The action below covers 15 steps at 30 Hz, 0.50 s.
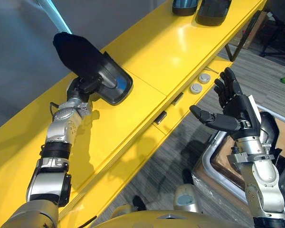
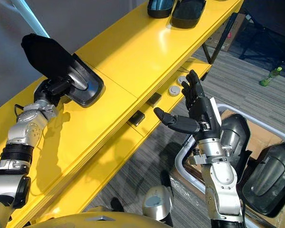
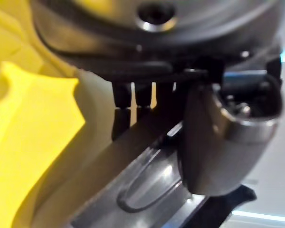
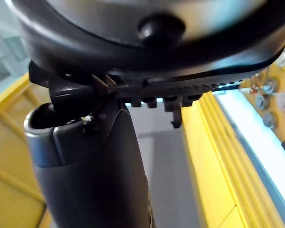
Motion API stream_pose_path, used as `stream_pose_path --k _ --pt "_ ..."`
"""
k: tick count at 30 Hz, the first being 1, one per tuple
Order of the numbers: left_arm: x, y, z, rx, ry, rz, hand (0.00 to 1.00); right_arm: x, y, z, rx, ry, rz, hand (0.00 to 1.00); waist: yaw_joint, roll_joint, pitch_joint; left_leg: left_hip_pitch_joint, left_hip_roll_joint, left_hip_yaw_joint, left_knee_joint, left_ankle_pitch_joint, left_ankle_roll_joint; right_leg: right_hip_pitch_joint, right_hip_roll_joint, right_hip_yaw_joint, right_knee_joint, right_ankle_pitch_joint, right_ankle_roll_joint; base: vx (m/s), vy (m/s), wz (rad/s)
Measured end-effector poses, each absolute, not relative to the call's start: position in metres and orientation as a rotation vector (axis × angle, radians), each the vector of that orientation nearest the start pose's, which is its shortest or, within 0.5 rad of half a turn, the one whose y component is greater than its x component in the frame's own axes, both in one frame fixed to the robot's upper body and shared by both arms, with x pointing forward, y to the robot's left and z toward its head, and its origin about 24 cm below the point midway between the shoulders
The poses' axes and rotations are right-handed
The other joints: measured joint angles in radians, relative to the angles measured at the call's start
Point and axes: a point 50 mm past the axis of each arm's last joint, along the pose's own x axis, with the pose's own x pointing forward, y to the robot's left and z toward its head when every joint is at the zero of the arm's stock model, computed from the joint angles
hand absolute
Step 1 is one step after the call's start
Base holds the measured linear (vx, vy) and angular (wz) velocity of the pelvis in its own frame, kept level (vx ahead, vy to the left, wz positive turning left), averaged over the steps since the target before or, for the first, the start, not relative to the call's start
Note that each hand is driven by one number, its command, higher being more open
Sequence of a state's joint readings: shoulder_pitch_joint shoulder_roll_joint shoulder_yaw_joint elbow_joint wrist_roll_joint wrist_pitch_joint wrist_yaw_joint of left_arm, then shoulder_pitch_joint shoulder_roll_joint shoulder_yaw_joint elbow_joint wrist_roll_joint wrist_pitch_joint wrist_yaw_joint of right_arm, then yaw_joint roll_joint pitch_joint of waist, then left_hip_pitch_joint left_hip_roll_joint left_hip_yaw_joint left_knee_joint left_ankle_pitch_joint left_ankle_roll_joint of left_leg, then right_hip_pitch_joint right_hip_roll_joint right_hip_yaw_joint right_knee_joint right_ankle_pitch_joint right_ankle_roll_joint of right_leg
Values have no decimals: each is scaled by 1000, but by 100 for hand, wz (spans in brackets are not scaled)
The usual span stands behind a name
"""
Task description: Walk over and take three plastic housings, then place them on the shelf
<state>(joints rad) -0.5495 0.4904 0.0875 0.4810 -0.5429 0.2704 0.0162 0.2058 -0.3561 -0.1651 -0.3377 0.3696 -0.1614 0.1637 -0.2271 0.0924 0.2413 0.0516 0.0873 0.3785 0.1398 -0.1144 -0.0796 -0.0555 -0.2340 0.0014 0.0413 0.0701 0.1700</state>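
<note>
I am gripping a housing (image 1: 115, 81) in the left robot hand (image 1: 80, 88) over the shelf (image 1: 180, 47); right robot hand (image 1: 237, 111) is hanging wide.

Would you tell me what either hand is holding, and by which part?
The left hand grips the plastic housing by its near edge; the right hand holds nothing.

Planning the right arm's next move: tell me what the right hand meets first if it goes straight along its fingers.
Probably the yellow shelf's lower ledge, beside the round silver discs. The right hand is open, fingers aimed that way; depth is unclear, so this is a guess.
</note>
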Motion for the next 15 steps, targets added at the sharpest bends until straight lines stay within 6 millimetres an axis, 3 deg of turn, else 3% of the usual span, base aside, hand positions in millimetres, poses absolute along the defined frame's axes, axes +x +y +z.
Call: stream_pose_path --k 7,15 --pt "346 273 111 -106 143 129 100 209 -220 123 -51 -375 97 100 2 -9 31 -11 11 -9 22 -5 -4 1 7 -9 5 0 0 -6 -6 2" --pt "348 273 118 94 136 95 100 211 -218 124 -3 -384 96 100 1 -2 50 -22 15 -24 32 -6 -5 3 8 -24 6 -1 0 -17 -10 4"
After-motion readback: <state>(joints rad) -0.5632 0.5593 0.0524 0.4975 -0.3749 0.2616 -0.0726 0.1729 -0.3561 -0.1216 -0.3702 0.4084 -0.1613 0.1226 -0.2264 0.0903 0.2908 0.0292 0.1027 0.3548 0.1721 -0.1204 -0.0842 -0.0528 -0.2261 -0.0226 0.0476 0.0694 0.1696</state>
